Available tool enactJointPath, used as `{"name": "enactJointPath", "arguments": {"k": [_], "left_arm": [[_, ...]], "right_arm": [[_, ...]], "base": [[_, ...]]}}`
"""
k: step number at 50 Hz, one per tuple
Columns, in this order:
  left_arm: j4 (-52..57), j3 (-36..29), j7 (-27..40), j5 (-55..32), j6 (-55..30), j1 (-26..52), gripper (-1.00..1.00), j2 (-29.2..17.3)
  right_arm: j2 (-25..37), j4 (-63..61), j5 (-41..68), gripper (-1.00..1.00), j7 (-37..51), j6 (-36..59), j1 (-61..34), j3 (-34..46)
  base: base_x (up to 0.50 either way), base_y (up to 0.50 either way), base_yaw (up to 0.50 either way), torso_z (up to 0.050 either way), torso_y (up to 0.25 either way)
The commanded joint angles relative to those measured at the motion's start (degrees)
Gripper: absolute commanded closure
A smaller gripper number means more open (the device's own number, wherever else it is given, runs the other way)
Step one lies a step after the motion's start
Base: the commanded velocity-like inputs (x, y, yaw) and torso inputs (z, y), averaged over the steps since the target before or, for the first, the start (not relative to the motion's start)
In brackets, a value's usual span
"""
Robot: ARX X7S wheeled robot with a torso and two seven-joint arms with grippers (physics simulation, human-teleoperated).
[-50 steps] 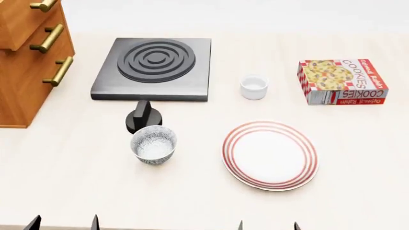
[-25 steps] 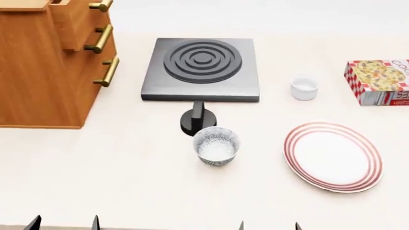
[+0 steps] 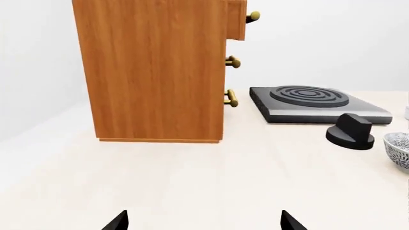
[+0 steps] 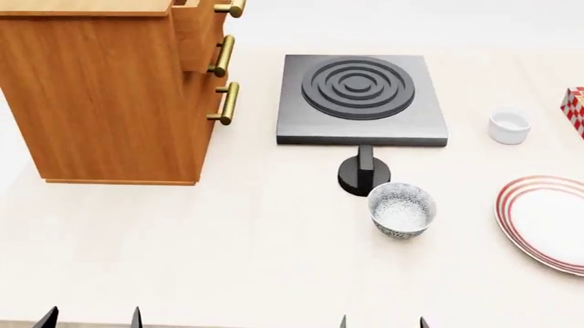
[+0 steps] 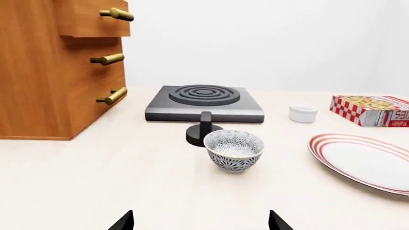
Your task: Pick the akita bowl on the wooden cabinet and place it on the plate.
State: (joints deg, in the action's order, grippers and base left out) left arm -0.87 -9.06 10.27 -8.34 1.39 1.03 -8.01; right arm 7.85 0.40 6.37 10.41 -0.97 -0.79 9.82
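Observation:
The wooden cabinet (image 4: 109, 89) stands at the back left; only a strip of its top shows, so the akita bowl on it is out of view. The cabinet also shows in the left wrist view (image 3: 153, 72) and the right wrist view (image 5: 38, 72). The plate (image 4: 552, 219), white with red rings, lies at the right edge, half cut off; the right wrist view shows the plate (image 5: 367, 158) too. My left gripper (image 4: 91, 320) (image 3: 204, 223) and right gripper (image 4: 383, 321) (image 5: 199, 221) are low at the near edge, both open and empty.
A blue-and-white patterned bowl (image 4: 401, 208) (image 5: 234, 149) (image 3: 399, 148) stands on the table beside a black knob (image 4: 364, 174), in front of the grey stove plate (image 4: 360, 99). A small white cup (image 4: 508, 126) and a cookie box (image 5: 370, 110) sit at the back right.
The head view has swung left: the cabinet has come far into view, while the stove, patterned bowl, cup, plate and cookie box have slid to the right. Both grippers keep their places.

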Motion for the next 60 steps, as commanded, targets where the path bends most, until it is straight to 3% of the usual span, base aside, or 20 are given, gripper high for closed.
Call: {"name": "enactJointPath", "arguments": {"k": [1, 45, 60], "left_arm": [[-0.2, -0.7, 0.5, -0.3, 0.2, 0.1, -1.0, -0.2], [0.3, -2.4, 2.3, -1.4, 0.2, 0.1, -1.0, -1.6], [0.1, -2.8, 2.7, -1.7, 0.5, 0.2, -1.0, -2.0]], "right_arm": [[0.4, 0.0, 1.8, -1.0, 0.0, 0.0, -0.1, -0.1], [1.8, 0.1, 0.7, -1.0, 3.0, -0.6, -0.2, 2.0], [2.0, 0.3, 2.4, -1.0, 3.1, -0.5, -0.4, 2.0]], "base": [[0.0, 0.0, 0.0, 0.0, 0.0], [0.0, 0.02, 0.0, 0.0, 0.0], [0.0, 0.31, 0.0, 0.0, 0.0]]}}
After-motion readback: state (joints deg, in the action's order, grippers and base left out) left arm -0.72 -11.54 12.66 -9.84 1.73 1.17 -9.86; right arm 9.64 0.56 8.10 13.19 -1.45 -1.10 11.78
